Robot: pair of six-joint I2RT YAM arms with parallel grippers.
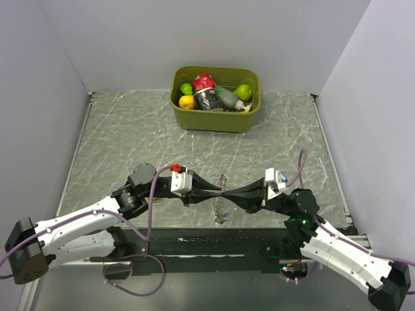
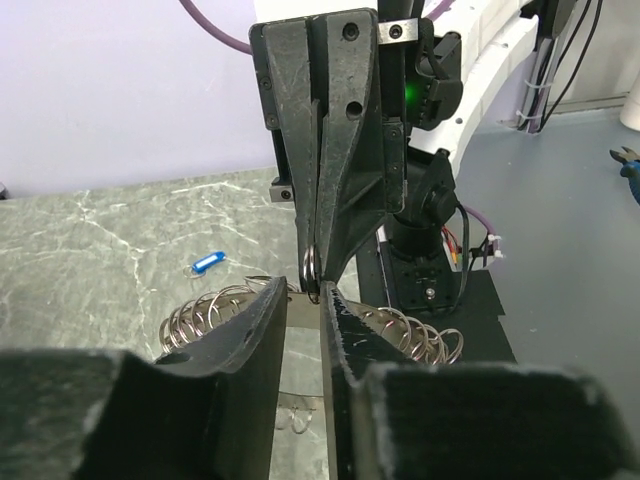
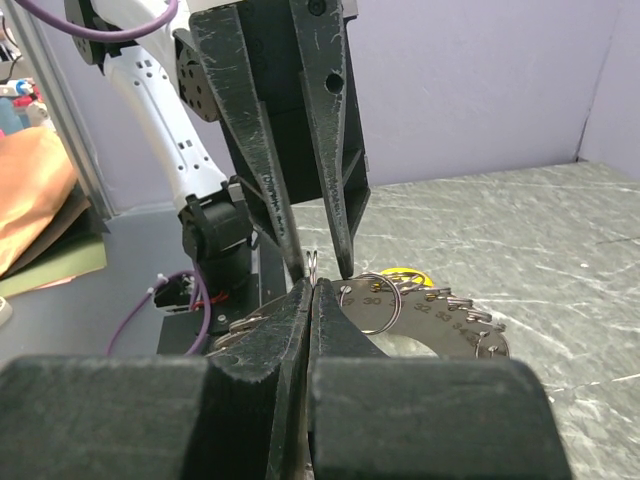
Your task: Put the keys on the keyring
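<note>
Right gripper (image 3: 312, 290) pressed together, pinching a small wire ring (image 3: 313, 262); left gripper (image 3: 320, 272) slightly spread, one finger either side of it. Keyring (image 3: 455, 335) lies flat on tabletop (image 3: 560, 230) just below, blue key (image 2: 205, 263) near it.

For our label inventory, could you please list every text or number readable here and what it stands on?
"30": on the flat rim of the keyring, right wrist view.
Its neighbouring numbers: too small to read surely.
Print on the dark cup in the green bin: blurred, unreadable.

top: high rear | wrists: close, face-to-face | shared: small ring (image 2: 311, 268), keyring (image 3: 455, 335) prob.
</note>
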